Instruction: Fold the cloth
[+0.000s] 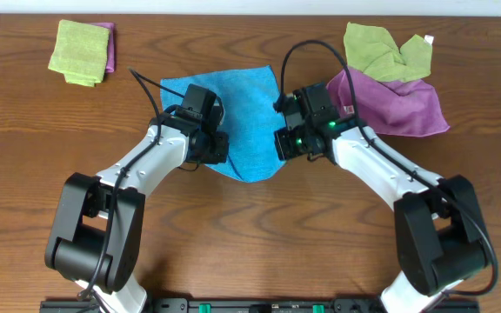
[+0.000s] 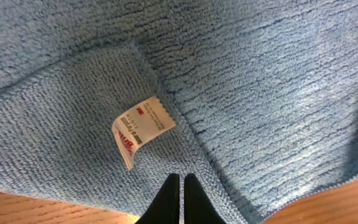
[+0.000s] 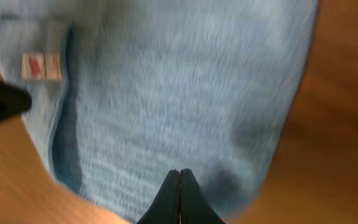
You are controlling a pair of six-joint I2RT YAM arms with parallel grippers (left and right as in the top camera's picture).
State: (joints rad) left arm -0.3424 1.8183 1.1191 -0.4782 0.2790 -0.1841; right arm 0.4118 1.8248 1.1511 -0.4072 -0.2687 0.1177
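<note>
The bright blue cloth (image 1: 249,113) lies on the wooden table between my two arms, with its lower part narrowing to a point. One flap is folded over and shows the small white tag (image 2: 142,127). My left gripper (image 1: 223,148) is at the cloth's left edge; its fingers (image 2: 182,180) are shut over the flat cloth (image 2: 260,81), with nothing bunched between them. My right gripper (image 1: 279,142) is at the cloth's right edge; its fingers (image 3: 179,177) are shut over the blurred cloth (image 3: 179,93). The tag (image 3: 40,66) and the left gripper's fingers (image 3: 2,102) show there too.
A purple cloth (image 1: 403,104) with a crumpled light green cloth (image 1: 381,48) on it lies at the back right, close to my right arm. A folded light green cloth (image 1: 78,52) over a purple one lies at the back left.
</note>
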